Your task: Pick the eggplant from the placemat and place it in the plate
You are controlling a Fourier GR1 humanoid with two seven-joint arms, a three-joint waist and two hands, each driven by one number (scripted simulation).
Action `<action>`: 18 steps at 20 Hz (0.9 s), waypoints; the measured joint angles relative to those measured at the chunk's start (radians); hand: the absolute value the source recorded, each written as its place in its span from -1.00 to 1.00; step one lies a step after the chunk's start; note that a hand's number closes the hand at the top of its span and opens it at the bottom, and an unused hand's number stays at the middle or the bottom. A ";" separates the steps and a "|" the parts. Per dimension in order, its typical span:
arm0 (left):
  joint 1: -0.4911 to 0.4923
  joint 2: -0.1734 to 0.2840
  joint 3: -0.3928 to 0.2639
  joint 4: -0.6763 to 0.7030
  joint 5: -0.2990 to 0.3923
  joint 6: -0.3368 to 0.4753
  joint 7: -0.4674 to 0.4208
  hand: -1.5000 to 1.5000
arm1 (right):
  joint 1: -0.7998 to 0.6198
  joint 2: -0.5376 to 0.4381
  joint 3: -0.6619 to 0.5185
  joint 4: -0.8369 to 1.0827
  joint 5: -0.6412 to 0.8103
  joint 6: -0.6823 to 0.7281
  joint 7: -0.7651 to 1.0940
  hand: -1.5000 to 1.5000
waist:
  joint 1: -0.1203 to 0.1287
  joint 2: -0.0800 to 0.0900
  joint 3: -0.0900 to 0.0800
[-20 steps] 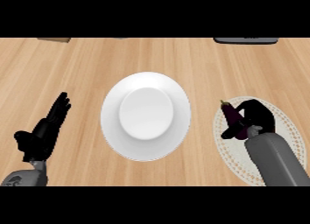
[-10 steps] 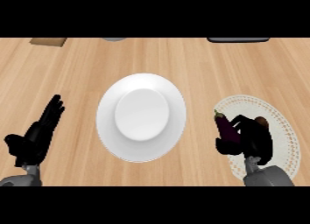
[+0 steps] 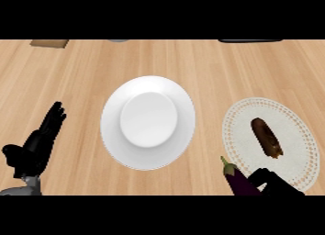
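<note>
Eggplant (image 3: pixel 241 181) now lower, glossy dark purple

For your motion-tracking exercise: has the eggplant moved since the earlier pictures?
Yes. The eggplant, held in the right hand, has come off the placemat toward the view's lower edge, beside the mat's near-left rim.

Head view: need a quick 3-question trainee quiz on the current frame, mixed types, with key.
1. True or false: the eggplant lies on the plate.
2. Which hand holds the eggplant? A) left hand B) right hand
3. Fill in: a brown item lies on the ____.

Key: 1 false, the plate holds nothing; the eggplant is in the hand at the view's lower edge. 2 B; the left hand rests open at the lower left. 3 placemat.
</note>
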 measured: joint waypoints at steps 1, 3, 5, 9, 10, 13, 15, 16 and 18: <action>-0.006 -0.004 -0.002 0.007 -0.005 0.003 -0.002 0.00 | 0.030 -0.005 0.025 -0.051 0.040 -0.002 0.012 1.00 | 0.002 0.001 0.000; -0.006 -0.009 -0.006 0.005 -0.008 0.004 -0.004 0.00 | 0.078 -0.008 0.079 -0.156 0.126 0.013 0.047 1.00 | 0.008 0.003 0.001; -0.006 -0.005 -0.002 0.017 -0.007 -0.003 -0.013 0.00 | 0.113 -0.016 0.122 -0.237 0.208 0.007 0.059 1.00 | 0.011 0.004 0.001; 0.002 -0.005 -0.007 -0.009 -0.008 -0.009 0.003 0.00 | 0.112 0.006 0.198 -0.341 0.373 0.018 0.083 1.00 | 0.022 0.006 0.001; -0.003 -0.004 -0.006 0.000 -0.007 -0.017 -0.006 0.00 | 0.094 0.017 0.204 -0.367 0.397 0.049 0.090 1.00 | 0.025 0.007 0.001; -0.020 -0.007 -0.005 0.007 -0.010 -0.020 0.000 0.00 | 0.037 0.070 0.268 -0.403 0.464 0.131 0.107 1.00 | 0.031 0.009 0.001; -0.022 -0.010 -0.006 0.009 -0.012 -0.025 -0.002 0.00 | -0.030 0.122 0.284 -0.402 0.472 0.199 0.115 1.00 | 0.035 0.011 0.002; -0.024 -0.015 -0.008 0.009 -0.016 -0.023 -0.003 0.00 | -0.066 0.143 0.276 -0.402 0.468 0.228 0.114 1.00 | 0.037 0.011 0.002; -0.031 -0.023 -0.011 0.023 -0.024 -0.019 -0.012 0.00 | -0.164 0.210 0.279 -0.354 0.472 0.274 0.132 1.00 | 0.041 0.013 0.002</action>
